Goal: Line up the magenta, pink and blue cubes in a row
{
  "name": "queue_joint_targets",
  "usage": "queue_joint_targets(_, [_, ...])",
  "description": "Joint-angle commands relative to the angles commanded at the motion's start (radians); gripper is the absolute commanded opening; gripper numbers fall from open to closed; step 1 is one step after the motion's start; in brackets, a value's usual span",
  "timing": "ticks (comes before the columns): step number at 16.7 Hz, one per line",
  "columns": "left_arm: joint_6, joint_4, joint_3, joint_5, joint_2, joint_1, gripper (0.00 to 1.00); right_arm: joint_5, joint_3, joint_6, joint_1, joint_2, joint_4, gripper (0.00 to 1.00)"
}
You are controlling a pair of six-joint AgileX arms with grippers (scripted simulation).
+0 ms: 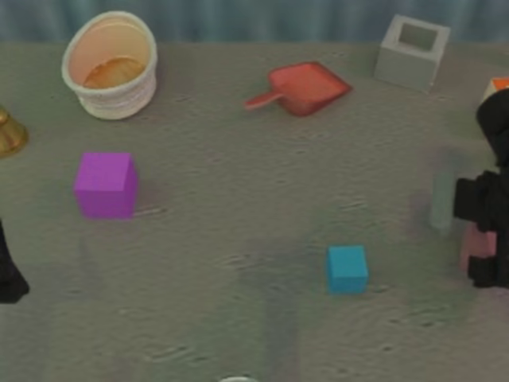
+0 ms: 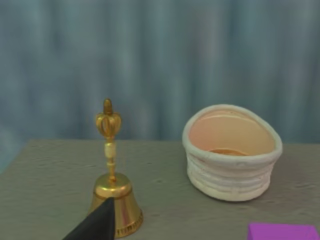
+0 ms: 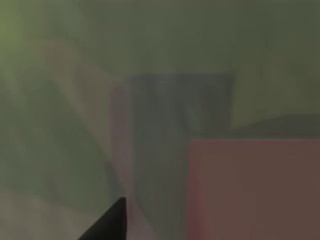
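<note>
The magenta cube rests on the table at the left, and its top edge shows in the left wrist view. Right of centre, towards the front, sits the blue cube. At the right edge the pink cube is partly covered by my right gripper, which is open with its black fingers on either side of the cube. In the right wrist view the pink cube fills the near corner, and one fingertip stands apart from it. My left gripper is parked open at the left edge.
A white ribbed basket and a gold bell stand at the back left. A red scoop lies at the back centre. A hollow grey box and an orange-and-white block stand at the back right.
</note>
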State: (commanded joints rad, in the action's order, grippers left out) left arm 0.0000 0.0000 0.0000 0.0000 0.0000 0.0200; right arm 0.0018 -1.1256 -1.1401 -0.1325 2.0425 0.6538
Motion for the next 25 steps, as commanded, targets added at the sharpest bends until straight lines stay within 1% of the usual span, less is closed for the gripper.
queue_joint_targets(8, [0.000,0.000,0.000,0.000,0.000,0.000,1.00,0.000,0.000,0.000,0.000,0.000,0.000,0.02])
queue_joint_targets(9, [0.000,0.000,0.000,0.000,0.000,0.000,1.00,0.000,0.000,0.000,0.000,0.000,0.000,0.00])
queue_joint_targets(16, [0.000,0.000,0.000,0.000,0.000,0.000,1.00,0.000,0.000,0.000,0.000,0.000,0.000,0.00])
queue_joint_targets(20, [0.000,0.000,0.000,0.000,0.000,0.000,1.00,-0.002,-0.029,0.012,-0.001,-0.050,0.072,0.00])
queue_joint_targets(25, [0.000,0.000,0.000,0.000,0.000,0.000,1.00,-0.003,-0.117,0.009,-0.007,-0.141,0.263,0.00])
